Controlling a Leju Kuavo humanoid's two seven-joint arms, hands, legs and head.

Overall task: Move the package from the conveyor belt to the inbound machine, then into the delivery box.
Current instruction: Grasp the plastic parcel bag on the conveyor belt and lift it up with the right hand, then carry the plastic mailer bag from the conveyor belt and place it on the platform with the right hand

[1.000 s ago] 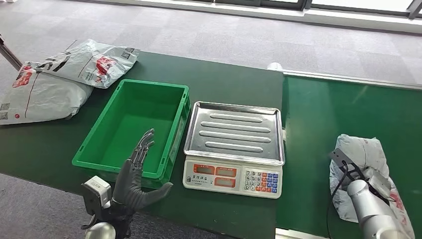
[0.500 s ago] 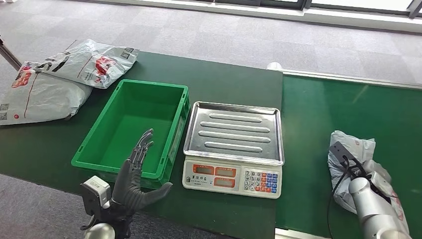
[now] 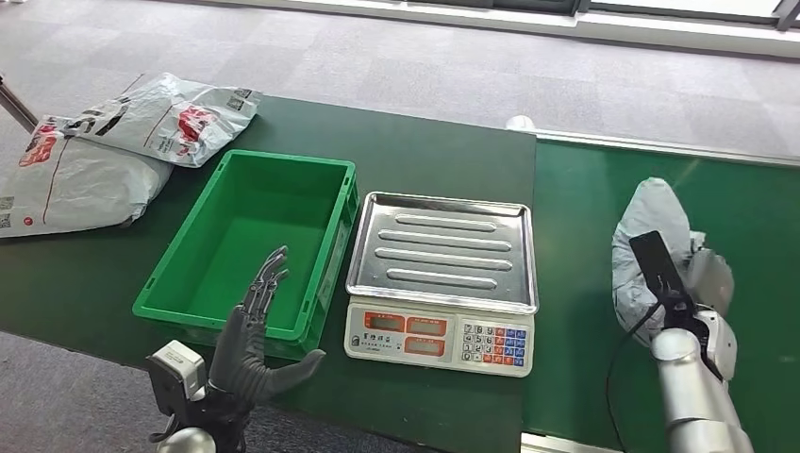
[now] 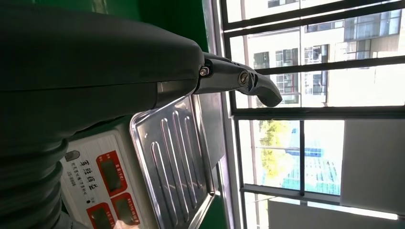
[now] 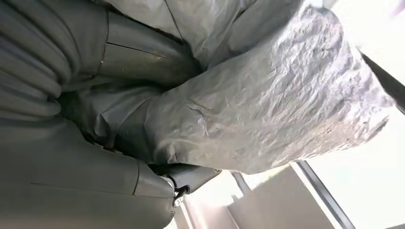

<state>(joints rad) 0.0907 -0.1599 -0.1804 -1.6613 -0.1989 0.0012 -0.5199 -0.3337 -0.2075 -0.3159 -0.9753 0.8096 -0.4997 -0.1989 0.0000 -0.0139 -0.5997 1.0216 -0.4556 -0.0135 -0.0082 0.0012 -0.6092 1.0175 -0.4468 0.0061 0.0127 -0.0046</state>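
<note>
Crumpled grey plastic package is being gripped by the right hand and held above the dark green conveyor belt, just beside the silver-trayed weighing scale. Grey wrapping is being pressed between thumb and fingers in the wrist view. Left of the scale, the green plastic crate is being overhung by the left hand, fingers spread, nothing being grasped.

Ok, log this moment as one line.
stage: pickup from belt | right hand: grips package, raised | left hand: open, idle near bin | scale: bare
</note>
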